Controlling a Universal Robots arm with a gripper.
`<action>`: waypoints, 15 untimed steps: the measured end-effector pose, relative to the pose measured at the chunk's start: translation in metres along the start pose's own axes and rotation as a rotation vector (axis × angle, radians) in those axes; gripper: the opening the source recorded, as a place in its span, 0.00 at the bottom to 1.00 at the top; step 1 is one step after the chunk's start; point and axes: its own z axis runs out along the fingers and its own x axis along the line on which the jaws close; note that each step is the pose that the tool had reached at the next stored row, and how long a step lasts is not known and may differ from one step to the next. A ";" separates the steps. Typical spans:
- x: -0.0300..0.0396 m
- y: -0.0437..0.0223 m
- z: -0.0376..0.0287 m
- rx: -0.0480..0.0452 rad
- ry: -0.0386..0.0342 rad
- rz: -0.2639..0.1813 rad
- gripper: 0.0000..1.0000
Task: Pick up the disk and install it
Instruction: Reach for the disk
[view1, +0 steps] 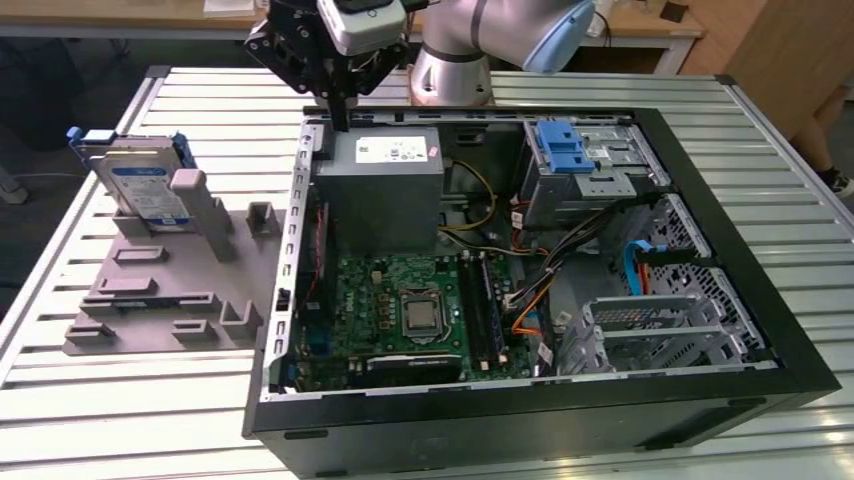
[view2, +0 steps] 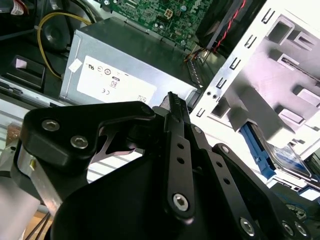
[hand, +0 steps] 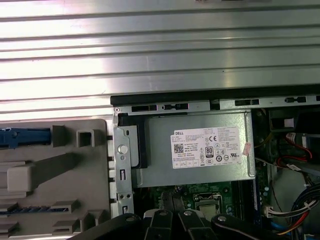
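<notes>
We judge nothing done yet: the disk (view1: 140, 185) stands upright in its grey holder (view1: 147, 300) on the worktop (view1: 134, 420), at the exterior view's left of the open computer case (view1: 534, 425). The gripper (view1: 342, 122) hangs over the case's rim, fingers (view2: 175, 125) together and empty. Picking and installing both remain.

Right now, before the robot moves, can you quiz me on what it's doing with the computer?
1. True or false: the gripper is holding the disk.
2. Pick one. Where is the disk?
A) standing upright in the grey holder beside the computer case
B) inside that case
C) lying flat under the gripper
3. Short answer: which grey thing with a white sticker is the gripper nearest to?

Key: 1 false, the gripper holds nothing. 2 A. 3 the power-supply box.
</notes>
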 end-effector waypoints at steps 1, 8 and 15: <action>0.0010 -0.0001 0.0000 -0.0001 -0.0001 0.000 0.11; 0.0036 -0.0003 0.0005 0.0000 -0.0001 0.000 0.11; 0.0057 -0.0005 0.0009 0.0010 0.0006 -0.004 0.11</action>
